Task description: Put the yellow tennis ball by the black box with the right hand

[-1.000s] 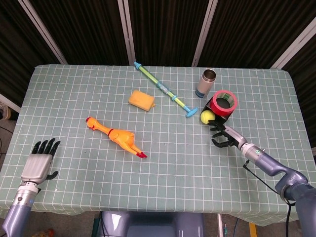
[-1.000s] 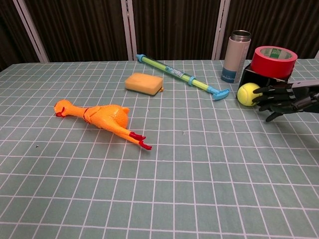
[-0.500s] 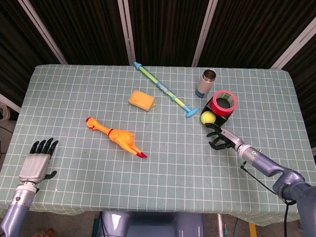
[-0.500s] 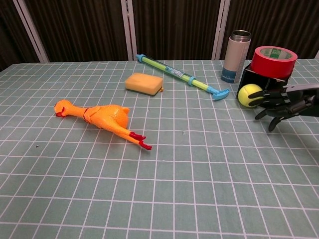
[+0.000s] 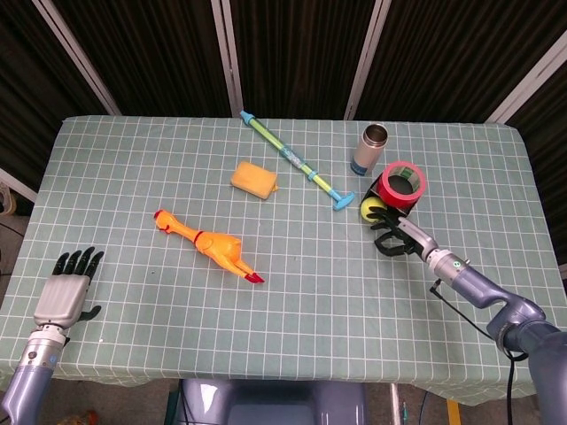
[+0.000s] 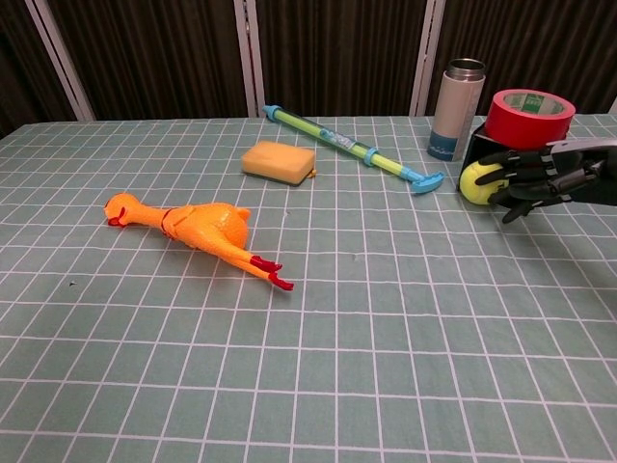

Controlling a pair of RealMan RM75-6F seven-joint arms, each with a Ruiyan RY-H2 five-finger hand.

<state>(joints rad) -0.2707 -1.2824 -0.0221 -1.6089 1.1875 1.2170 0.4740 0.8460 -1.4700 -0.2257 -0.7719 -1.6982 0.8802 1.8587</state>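
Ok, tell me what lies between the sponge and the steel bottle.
In the head view, the blue-green toy stick crosses between sponge and bottle.

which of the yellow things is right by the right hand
The yellow tennis ball, beside the black box, at the right hand; the sponge and rubber chicken lie far left.

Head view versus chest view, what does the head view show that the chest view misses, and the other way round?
Only the head view shows the left hand, resting open at the table's near left corner, and the right forearm. Both views show the label inside the red tape roll and part of the black box under it. Both show the right hand reaching around the yellow tennis ball beside the box, plus the rubber chicken, sponge, water squirter and bottle.
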